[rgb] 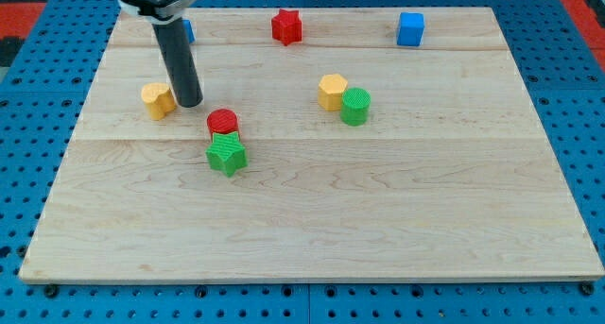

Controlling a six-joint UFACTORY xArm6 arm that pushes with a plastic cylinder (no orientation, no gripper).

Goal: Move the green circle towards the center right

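My arm ended in a plain dark rod with no jaws, so it could neither clench nor release anything, and it held nothing. My tip (pixel 190 104) rested on the wooden board (pixel 312 230) in the view's upper left, just beside the right side of a yellow block (pixel 158 99) of rounded shape; I could not tell whether the two were touching. The tip sat a little above and to the left of the red circle (pixel 223 123), apart from it.

The green circle (pixel 355 106) stood right of the board's middle, in its upper half, pressed against the lower right side of a yellow hexagon (pixel 332 91). It was well apart from my tip.

I counted seven blocks that I could make out, plus one partly hidden. Two were green: the circle and a green star (pixel 227 154), which touched the red circle from below. Two were red: that circle and a red star (pixel 286 26) near the top edge. Two were yellow. A blue cube (pixel 410 28) sat at the top right, and a second blue block (pixel 188 30) peeked out behind the rod at the top left, its shape unclear.
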